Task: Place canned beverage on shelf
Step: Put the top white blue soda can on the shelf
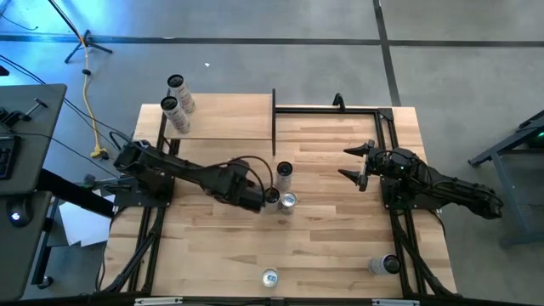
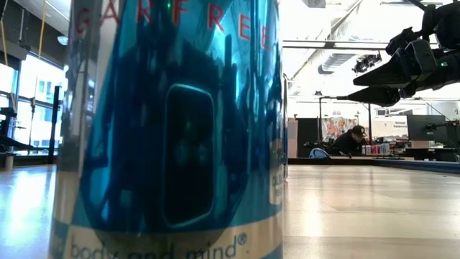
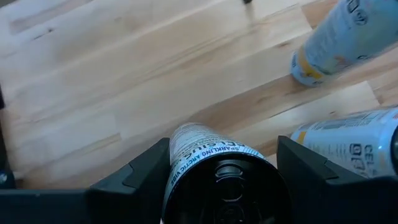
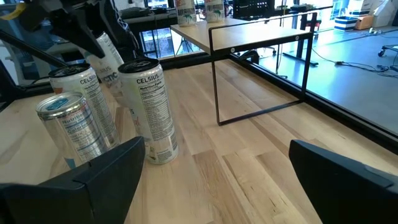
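My left gripper (image 1: 270,197) reaches over the middle of the table and is shut on a canned beverage (image 3: 205,155) with a black top and a pale label. In the right wrist view this can (image 4: 107,55) leans behind standing cans (image 4: 149,109), (image 4: 65,127). The shelf (image 1: 229,119) is a pale board on thin black posts at the table's far left, and two cans (image 1: 176,104) stand on its left end. My right gripper (image 1: 346,163) waits open at the table's right side, holding nothing. My left gripper pinches the can's side wall (image 3: 177,155) between its two fingers, at the end with the black top. The fingers slant down from the table's left and run along the can, its top toward the wrist. The can is tilted; its lower end is hidden behind the standing cans.
A can (image 1: 270,277) stands at the near edge and fills the low view (image 2: 172,129). Another can (image 1: 384,265) stands at the near right. A bare black frame (image 1: 340,108) runs along the far right. A person (image 2: 352,140) sits far behind the table.
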Robot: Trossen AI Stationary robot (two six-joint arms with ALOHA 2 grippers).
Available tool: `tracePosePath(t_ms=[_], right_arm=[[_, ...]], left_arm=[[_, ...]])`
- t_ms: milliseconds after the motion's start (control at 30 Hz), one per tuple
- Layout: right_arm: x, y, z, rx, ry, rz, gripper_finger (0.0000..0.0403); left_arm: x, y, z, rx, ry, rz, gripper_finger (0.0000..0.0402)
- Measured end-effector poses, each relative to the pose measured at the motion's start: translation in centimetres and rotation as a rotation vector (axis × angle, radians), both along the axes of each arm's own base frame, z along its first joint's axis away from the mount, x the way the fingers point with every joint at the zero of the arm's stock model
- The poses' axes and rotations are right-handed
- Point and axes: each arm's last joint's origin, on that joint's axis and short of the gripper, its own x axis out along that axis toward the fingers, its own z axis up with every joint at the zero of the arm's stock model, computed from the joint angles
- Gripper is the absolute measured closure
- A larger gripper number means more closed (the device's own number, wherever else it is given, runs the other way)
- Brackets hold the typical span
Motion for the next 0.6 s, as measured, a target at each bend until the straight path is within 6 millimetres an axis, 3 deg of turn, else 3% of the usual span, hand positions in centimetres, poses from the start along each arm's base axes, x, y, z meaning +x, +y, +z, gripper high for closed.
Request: tracePosePath(t_ms=[267, 600], right_arm=[[0.0, 0.0, 0.0, 0.000, 0.000, 0.000, 0.0016], [0.0, 0.0, 0.0, 0.000, 0.001, 0.000, 0.0016]], left_arm=[[-0.8, -1.1, -1.4, 0.032, -0.001, 0.049, 0.0187], [-1.1, -0.9, -1.0, 0.056, -0.043, 0.058, 0.0188]])
